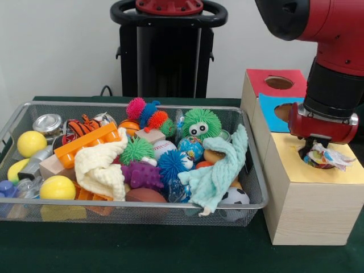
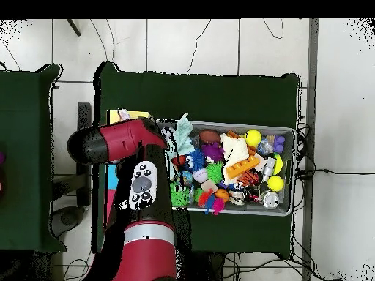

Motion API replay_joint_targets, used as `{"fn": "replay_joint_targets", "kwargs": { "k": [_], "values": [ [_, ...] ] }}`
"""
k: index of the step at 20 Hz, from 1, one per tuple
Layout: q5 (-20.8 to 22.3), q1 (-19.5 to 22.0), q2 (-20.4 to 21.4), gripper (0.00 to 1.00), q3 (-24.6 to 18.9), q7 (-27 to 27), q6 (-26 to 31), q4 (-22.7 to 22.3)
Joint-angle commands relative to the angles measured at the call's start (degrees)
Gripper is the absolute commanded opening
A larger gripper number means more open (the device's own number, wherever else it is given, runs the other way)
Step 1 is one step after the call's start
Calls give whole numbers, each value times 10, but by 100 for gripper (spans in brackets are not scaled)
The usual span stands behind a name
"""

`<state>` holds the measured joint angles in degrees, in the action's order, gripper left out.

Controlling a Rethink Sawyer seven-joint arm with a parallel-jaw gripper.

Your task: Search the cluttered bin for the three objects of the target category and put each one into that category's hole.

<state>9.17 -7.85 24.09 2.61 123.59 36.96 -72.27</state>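
Note:
My gripper (image 1: 313,149) hangs right over the yellow-faced wooden box (image 1: 341,173), at its round hole, which is mostly covered. It is shut on a white cloth printed with coloured spots (image 1: 325,156); the cloth bunches under the gripper and spreads right onto the yellow face. The wire mesh bin (image 1: 142,105) stands to the left, full of toys. I see no other printed cloth in it. In the overhead view the arm (image 2: 121,143) hides the gripper; the bin (image 2: 293,168) lies to its right.
A mint-green cloth (image 1: 219,170) hangs over the bin's right end, and a cream-yellow cloth (image 1: 99,168) lies left of centre among balls and spiky toys. The blue-faced box (image 1: 273,111) and the red-faced box (image 1: 267,77) stand behind the yellow one.

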Motion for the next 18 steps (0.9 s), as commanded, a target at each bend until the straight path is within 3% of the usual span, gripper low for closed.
{"fn": "replay_joint_targets", "kwargs": {
  "k": [1,9,18],
  "values": [
    [23,10,-42,0,-4,0,85,-14],
    [10,4,-11,0,-9,4,107,-25],
    [-13,-1,78,0,-17,-3,196,-32]
  ]
}}
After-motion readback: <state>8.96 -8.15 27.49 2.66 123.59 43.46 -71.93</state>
